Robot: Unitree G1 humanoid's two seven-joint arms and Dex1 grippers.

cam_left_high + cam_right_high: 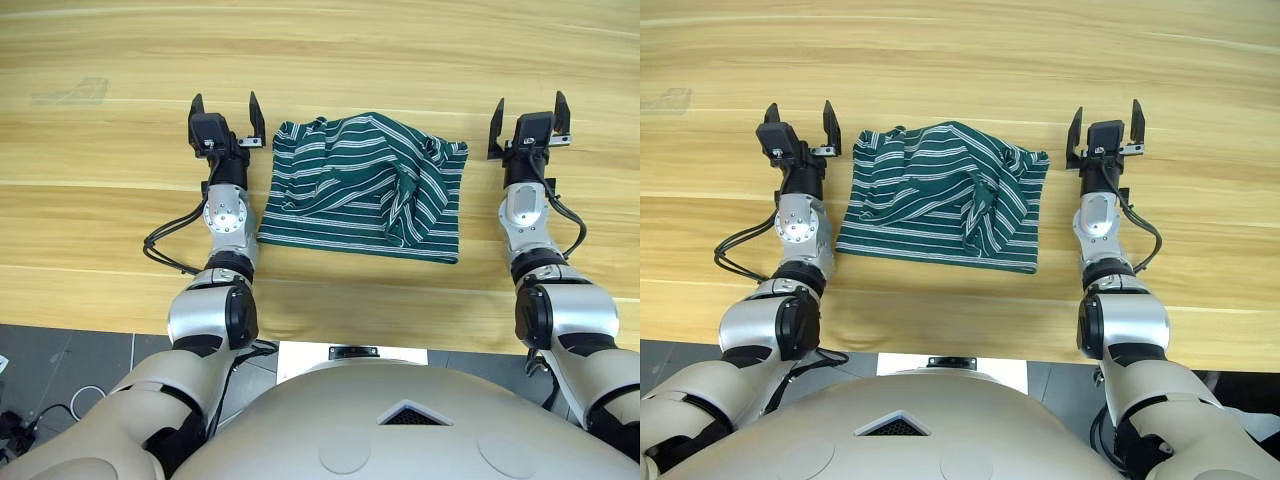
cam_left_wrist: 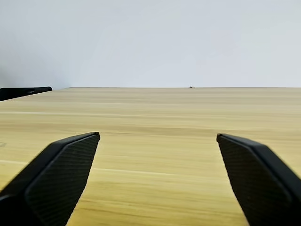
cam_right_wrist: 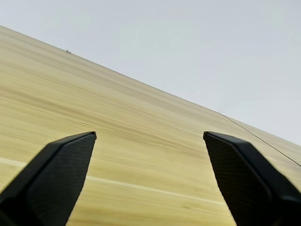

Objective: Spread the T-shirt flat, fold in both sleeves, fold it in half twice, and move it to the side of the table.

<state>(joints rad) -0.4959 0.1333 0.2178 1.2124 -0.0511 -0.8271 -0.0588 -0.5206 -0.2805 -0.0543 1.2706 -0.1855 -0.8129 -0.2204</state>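
The T-shirt (image 1: 362,185), dark green with thin white stripes, lies in the middle of the frame on the pale wooden bench (image 1: 320,50), bunched into a rough rectangle. Its lower edge runs fairly straight. The upper part is rumpled, and a thick ridge of cloth runs down the right-hand portion. No sleeve can be picked out in the heap.

The left claw (image 1: 226,104) sits at the left of the frame, just beside the shirt's upper left corner. It is not touching the cloth, and its fingers (image 2: 61,179) are spread wide with nothing between them. The right claw (image 1: 529,104) sits at the right of the frame, a little farther off the shirt's upper right corner. It is likewise gaping and empty. In both wrist views only bare bench shows between the dark fingertips.

As I judge it, the task is at its very start: the spreading step is in hand, and no deliberate fold has been made. The next move calls for each claw to turn inward and come down onto its own side of the cloth, most likely at the upper corners, and pinch one layer only. The two claws would then draw apart and away to pull the wrinkles out. The risk is catching several layers in the ridge on the right, which would drag the whole bundle across the bench rather than open it.
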